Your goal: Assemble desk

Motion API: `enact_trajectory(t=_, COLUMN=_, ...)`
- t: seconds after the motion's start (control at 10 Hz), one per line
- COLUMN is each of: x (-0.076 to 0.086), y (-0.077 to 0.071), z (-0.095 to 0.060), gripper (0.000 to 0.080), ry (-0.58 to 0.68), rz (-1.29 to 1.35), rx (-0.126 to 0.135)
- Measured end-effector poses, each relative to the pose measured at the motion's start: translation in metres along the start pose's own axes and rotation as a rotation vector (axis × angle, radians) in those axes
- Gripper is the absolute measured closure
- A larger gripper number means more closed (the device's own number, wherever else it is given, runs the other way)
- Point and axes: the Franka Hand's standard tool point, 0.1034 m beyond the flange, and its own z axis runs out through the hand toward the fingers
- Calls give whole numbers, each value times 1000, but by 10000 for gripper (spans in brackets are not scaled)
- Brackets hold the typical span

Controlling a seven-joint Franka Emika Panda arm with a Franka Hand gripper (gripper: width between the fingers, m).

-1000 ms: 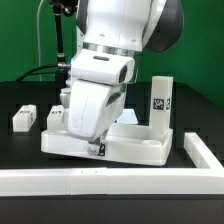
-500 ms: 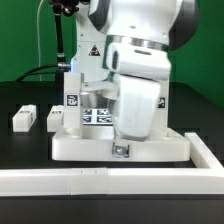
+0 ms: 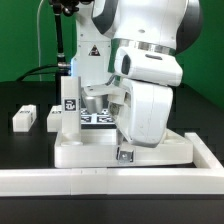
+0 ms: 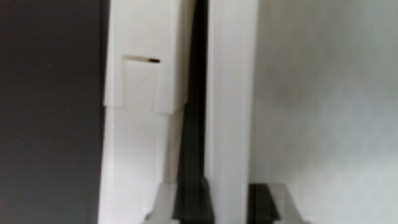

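Note:
The white desk top [image 3: 90,150] lies flat on the black table, its raised rim facing up. One square leg [image 3: 68,101] with a tag stands upright at its far corner on the exterior view's left. My gripper [image 3: 124,153] points down at the front rim and is shut on that thin rim wall. In the wrist view the gripper [image 4: 228,205] pinches a narrow white strip, with the desk top's broad surface [image 4: 329,100] beside it. Two loose legs [image 3: 23,117] [image 3: 55,117] lie on the exterior view's left. My arm hides the middle of the desk top.
A long white L-shaped rail [image 3: 90,182] runs along the table's front and turns back on the exterior view's right [image 3: 208,152], close to the desk top's corner. Black-and-white tags [image 3: 95,116] show behind my arm; what carries them I cannot tell.
The desk top has swung round on the table with my gripper on its rim. The upright leg on the exterior view's right is now hidden behind my arm; another shows on the left. My arm shifted right.

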Motion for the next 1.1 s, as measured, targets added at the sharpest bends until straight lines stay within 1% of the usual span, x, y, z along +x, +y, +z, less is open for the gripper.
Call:
enact_trajectory(t=0.2, x=2, y=-1, z=1, gripper=740, ry=1, rz=38, rx=0)
enact_trajectory(t=0.3, x=10, y=-3, z=4, gripper=740, ry=2, rz=90, rx=1)
enact_trajectory(t=0.4, x=16, y=-1, z=5, gripper=740, ry=-2, rz=147, rx=11)
enact_trajectory(t=0.5, x=17, y=4, z=4, gripper=742, ry=-19, rz=181, rx=43)
enact_trajectory(t=0.6, x=16, y=8, z=2, gripper=742, ry=-37, rz=183, rx=68)
enact_trajectory(t=0.7, x=17, y=13, z=3, gripper=742, ry=-51, rz=184, rx=68)
enact_trajectory(t=0.8, x=16, y=16, z=2, gripper=742, ry=-71, rz=177, rx=76)
enact_trajectory(t=0.9, x=15, y=17, z=0, gripper=741, ry=-82, rz=174, rx=92)
enact_trajectory(t=1.1, x=13, y=14, z=3, gripper=741, ry=-85, rz=173, rx=99)
